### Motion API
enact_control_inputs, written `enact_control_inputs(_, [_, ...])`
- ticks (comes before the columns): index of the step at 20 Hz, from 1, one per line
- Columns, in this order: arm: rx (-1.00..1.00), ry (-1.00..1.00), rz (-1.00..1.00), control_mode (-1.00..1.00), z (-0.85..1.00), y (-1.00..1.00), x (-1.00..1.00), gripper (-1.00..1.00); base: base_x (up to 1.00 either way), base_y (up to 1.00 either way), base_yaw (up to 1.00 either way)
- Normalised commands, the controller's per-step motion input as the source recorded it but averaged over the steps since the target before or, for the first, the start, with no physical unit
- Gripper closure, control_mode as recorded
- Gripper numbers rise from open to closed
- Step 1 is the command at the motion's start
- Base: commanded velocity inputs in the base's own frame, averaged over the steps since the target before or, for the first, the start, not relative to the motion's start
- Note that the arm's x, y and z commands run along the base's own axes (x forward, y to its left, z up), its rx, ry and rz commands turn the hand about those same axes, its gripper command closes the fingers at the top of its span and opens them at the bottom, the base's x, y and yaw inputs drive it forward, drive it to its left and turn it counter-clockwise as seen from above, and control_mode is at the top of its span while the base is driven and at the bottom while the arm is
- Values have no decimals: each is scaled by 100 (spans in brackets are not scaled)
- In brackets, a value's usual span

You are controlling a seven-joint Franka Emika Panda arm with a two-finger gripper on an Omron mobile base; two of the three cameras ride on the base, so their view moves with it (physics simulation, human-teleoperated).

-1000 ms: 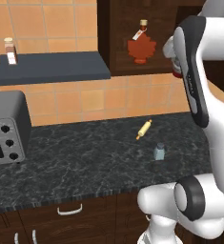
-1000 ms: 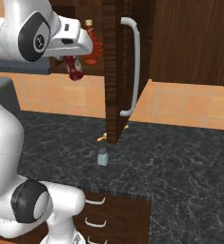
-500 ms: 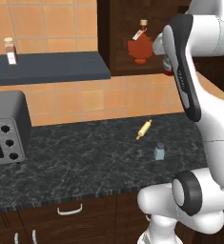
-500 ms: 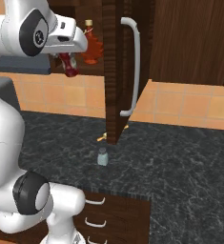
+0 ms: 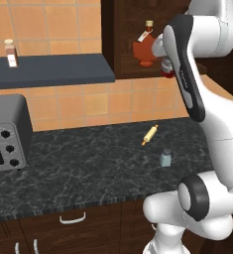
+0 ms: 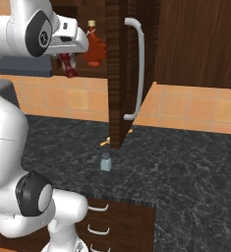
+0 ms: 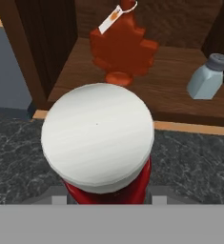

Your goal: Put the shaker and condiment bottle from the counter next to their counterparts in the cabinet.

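Gripper [image 6: 69,63] pinching red bottle [image 7: 104,143], raised at cabinet [image 5: 123,39] shelf height, just short of the opening. Inside on shelf: maple-leaf bottle [image 7: 120,47], second shaker [image 7: 206,76] well apart to its side. Down on counter [image 5: 88,158]: shaker [image 5: 165,158] upright, near rolling pin [image 5: 149,134]. Cabinet door [image 6: 118,74] open.

Kitchen, rendered: speckled marble-look counter [image 5: 88,163] over brown drawers [image 6: 100,216], orange tiled wall [image 5: 88,104], toaster oven [image 5: 6,131], wooden wall cabinet [image 6: 118,74], rolling pin [image 5: 149,134]
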Motion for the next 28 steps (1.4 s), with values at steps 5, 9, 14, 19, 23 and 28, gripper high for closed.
enact_control_inputs(5, [-1,0,11,-100,-15,14,13,100,0,0,0])
enact_control_inputs(9, [0,0,4,-100,-4,16,21,100,0,0,0])
enact_control_inputs(14, [0,0,1,-100,-2,8,35,100,0,0,0])
enact_control_inputs(19, [0,0,0,-100,-3,9,42,100,0,0,0])
enact_control_inputs(23, [0,0,0,-100,-11,15,44,100,0,0,0])
enact_control_inputs(28, [0,0,3,-100,-14,9,38,100,0,0,0])
